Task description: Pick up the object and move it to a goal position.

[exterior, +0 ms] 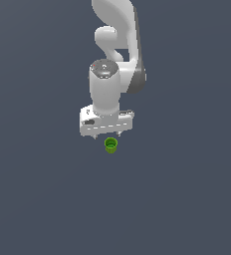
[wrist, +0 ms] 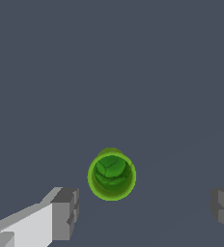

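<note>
The object (exterior: 111, 145) is a small bright green hollow cylinder standing upright on the dark grey floor, just below the white gripper (exterior: 107, 135) in the exterior view. In the wrist view the object (wrist: 112, 174) shows its darker green inside from above. The gripper (wrist: 145, 212) is open, its two grey fingertips (wrist: 65, 212) spread wide to either side of the cup. Nothing is held between them, and the cup sits a little ahead of the line joining the tips.
The white arm (exterior: 112, 60) rises behind the gripper toward the top of the exterior view. A plain dark grey surface (exterior: 187, 199) surrounds the cup on all sides.
</note>
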Tool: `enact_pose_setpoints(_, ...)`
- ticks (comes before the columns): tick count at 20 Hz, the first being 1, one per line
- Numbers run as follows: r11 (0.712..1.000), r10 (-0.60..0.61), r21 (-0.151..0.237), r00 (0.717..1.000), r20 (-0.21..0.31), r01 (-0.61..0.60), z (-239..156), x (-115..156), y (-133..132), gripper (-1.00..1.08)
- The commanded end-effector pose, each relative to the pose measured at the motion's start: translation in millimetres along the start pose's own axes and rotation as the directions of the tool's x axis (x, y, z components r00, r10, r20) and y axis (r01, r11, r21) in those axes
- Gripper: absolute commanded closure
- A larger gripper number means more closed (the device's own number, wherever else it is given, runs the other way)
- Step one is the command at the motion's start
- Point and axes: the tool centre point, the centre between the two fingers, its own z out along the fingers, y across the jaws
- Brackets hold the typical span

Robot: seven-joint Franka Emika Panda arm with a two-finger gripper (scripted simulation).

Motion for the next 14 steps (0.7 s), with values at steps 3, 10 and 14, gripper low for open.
enact_pose_setpoints(3,0.992,-0.125,0.007,0.992,0.005,0.125,18,-6,-4,-0.92)
enact_pose_setpoints(10,0.951,-0.309,0.021,0.951,0.008,0.308,44,-16,-12,-0.92)
enact_pose_setpoints(14,0.923,-0.385,0.028,0.923,0.006,0.385,55,-21,-16,-0.92)
